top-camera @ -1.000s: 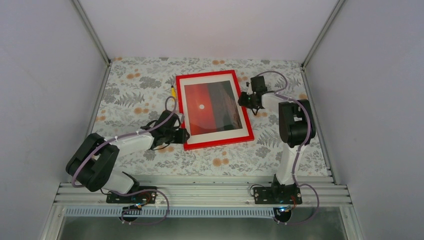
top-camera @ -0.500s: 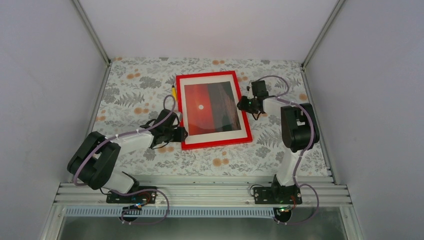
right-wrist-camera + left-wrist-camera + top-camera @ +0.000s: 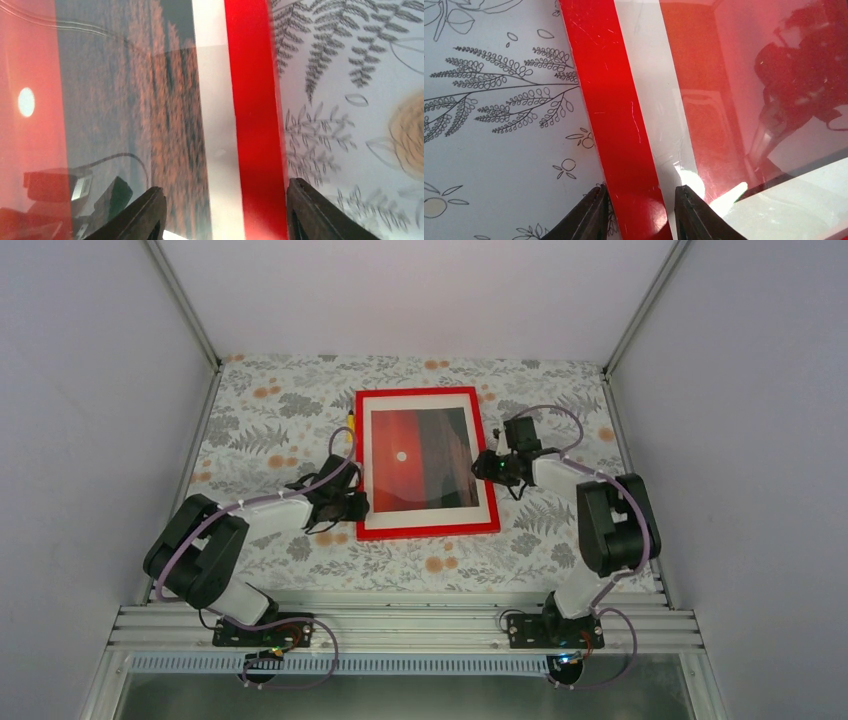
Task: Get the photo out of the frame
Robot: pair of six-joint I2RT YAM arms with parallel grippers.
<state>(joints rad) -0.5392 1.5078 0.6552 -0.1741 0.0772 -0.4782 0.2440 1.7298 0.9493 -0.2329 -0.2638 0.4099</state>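
Low, both arms (image 3: 270, 520) reach inward, fingers (image 3: 594, 212) straddling frame (image 3: 428, 532) edges.

Plain grey walls (image 3: 90, 390) enclosing table on three sides. Flower-and-fern patterned cloth (image 3: 270, 410) covering tabletop. Metal posts (image 3: 185, 300) standing at rear corners. Ribbed metal rail (image 3: 400, 625) running along near edge.

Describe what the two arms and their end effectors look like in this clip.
Both the left arm and the right arm have white links joined by bulky black joints, with a lilac cable looping along each. Both are bolted to black base plates on a ribbed aluminium rail. The right end effector's fingers are dark, tapered and matte.
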